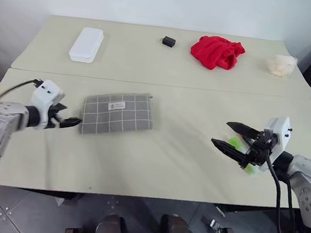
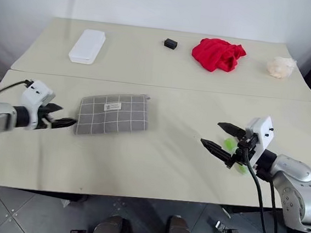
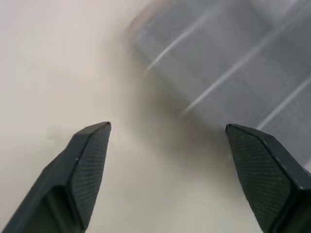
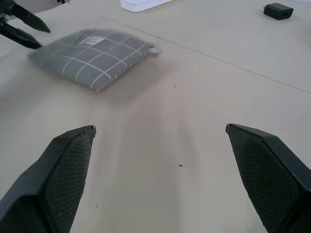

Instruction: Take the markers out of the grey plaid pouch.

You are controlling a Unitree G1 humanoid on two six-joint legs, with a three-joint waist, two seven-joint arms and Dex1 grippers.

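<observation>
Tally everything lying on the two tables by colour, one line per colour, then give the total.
Grey: 1, plaid pouch
White: 1, hard case
Black: 1, small block
Red: 1, cloth
Cream: 1, fluffy wad
Green: 1, marker
Total: 6

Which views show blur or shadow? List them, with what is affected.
Left wrist view: the grey plaid pouch is smeared, its grid lines streaked. Right wrist view: the pouch's near edge is slightly soft, with a faint shadow beside it. Left eye view: the left gripper is slightly blurred, a soft shadow under the right gripper.
</observation>
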